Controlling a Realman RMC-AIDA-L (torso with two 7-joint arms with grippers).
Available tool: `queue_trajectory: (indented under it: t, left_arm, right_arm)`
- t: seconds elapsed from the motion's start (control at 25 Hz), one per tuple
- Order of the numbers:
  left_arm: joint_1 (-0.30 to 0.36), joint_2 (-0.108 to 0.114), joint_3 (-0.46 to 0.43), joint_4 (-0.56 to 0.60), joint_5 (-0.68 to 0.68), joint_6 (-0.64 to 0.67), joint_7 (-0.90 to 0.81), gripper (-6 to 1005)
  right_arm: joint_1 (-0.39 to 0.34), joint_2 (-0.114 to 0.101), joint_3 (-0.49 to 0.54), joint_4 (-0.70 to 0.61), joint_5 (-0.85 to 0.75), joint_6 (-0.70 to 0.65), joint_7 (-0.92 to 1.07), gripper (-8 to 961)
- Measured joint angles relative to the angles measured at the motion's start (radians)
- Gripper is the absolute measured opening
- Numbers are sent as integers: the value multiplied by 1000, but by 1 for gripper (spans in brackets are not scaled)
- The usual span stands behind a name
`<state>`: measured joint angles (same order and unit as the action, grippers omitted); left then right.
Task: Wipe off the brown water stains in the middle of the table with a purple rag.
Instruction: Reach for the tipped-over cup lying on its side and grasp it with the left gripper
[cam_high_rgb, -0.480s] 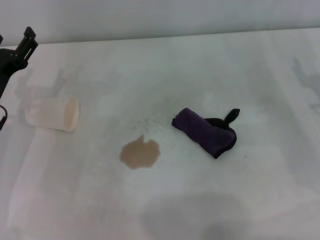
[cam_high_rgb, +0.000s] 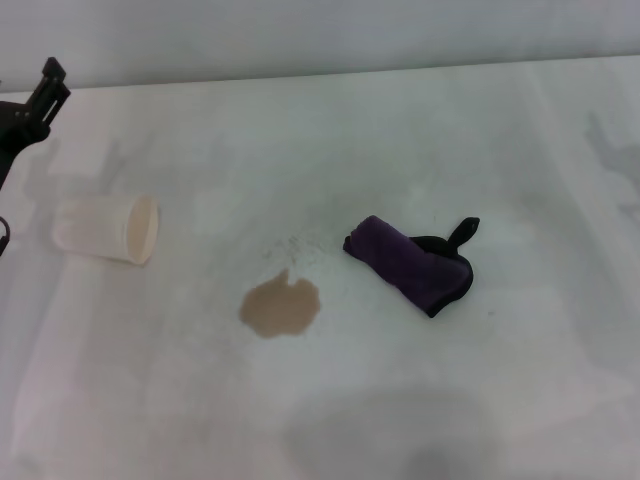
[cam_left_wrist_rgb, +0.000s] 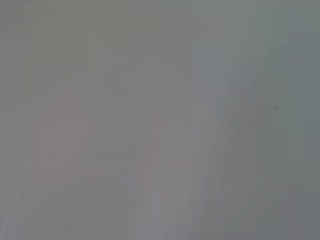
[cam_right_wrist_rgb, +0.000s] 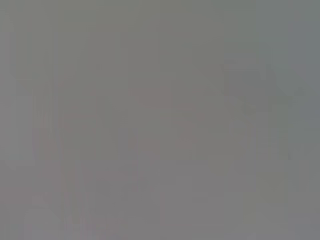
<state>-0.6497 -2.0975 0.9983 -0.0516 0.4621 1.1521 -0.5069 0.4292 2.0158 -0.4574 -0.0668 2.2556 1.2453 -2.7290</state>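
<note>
The brown water stain (cam_high_rgb: 281, 307) is a roundish tan blotch with a small nub, in the middle of the white table (cam_high_rgb: 420, 140) in the head view. The purple rag (cam_high_rgb: 408, 262) lies rolled up to the right of the stain, with black edging and a black loop tab at its far right end. My left gripper (cam_high_rgb: 38, 100) shows at the far left edge, above the table and behind the cup, holding nothing. My right gripper is out of view. Both wrist views show only plain grey.
A pale translucent cup (cam_high_rgb: 106, 228) lies on its side at the left, its mouth facing right, to the left of the stain. The table's far edge meets a grey wall at the back.
My left gripper has drawn back a little to the left and away from the cup. The cup, the stain and the rag have not moved.
</note>
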Motion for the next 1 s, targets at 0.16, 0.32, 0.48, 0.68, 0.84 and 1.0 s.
queue_trajectory:
  t: [0.16,0.32,0.48,0.68,0.84,1.0]
  left_arm:
    - [4,-1,-1,3,-20,12,-13,876]
    - [-2,4,2,9,-17,23,-75,876]
    - [4,9,7,58,-7,23,-183,876]
    - [34,21,14,155,94,21,-380,876]
    - [119,40,32,364,303,-5,-627,875]
    - [169,85,35,528,501,-28,-845,875]
  right_arm:
    - [6,-1,-2,-5,0,-1,-4,876]
    - [10,-2,2,-18,1,-7,0,876]
    - [13,3,5,-23,5,11,0,876]
    - [20,1,6,-23,6,0,0,876]
    - [24,-2,6,-24,6,-35,0,876]
    - [25,-1,6,-25,6,-50,0,876]
